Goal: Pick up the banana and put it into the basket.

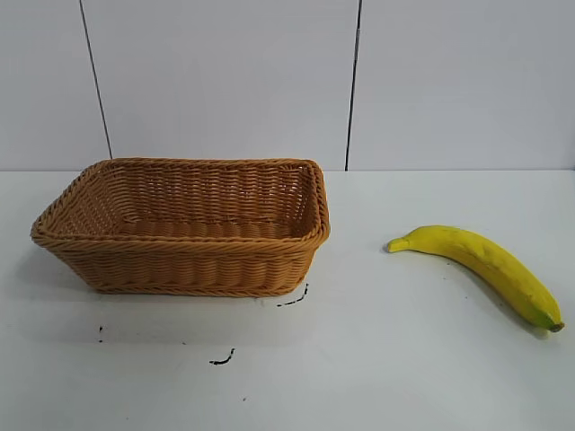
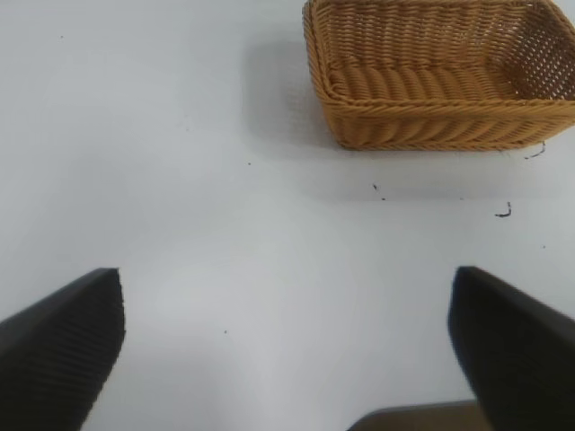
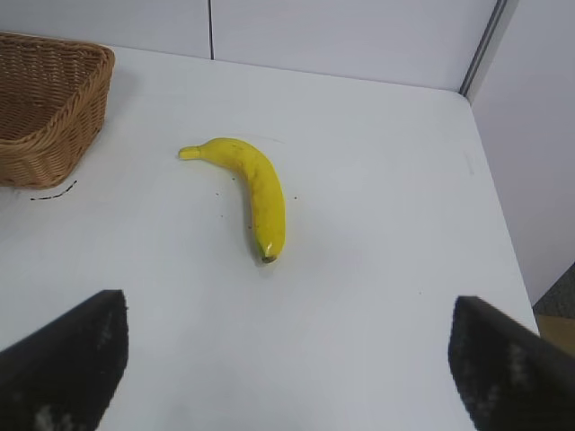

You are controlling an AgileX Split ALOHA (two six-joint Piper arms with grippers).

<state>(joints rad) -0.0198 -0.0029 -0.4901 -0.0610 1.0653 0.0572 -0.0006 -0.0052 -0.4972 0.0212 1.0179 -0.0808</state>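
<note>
The yellow banana (image 1: 481, 263) lies flat on the white table at the right, greenish tip toward the basket, dark end toward the right edge. It also shows in the right wrist view (image 3: 256, 190). The tan woven basket (image 1: 180, 260) stands at the left, upright and empty; the left wrist view shows it too (image 2: 431, 126). Neither arm shows in the exterior view. My right gripper (image 3: 287, 368) is open and empty, hovering some way short of the banana's dark end. My left gripper (image 2: 287, 350) is open and empty over bare table, well away from the basket.
Small black marks (image 1: 223, 359) dot the table in front of the basket. The table's right edge (image 3: 503, 215) runs well away from the banana, with a wall panel beyond. A white panelled wall stands behind the table.
</note>
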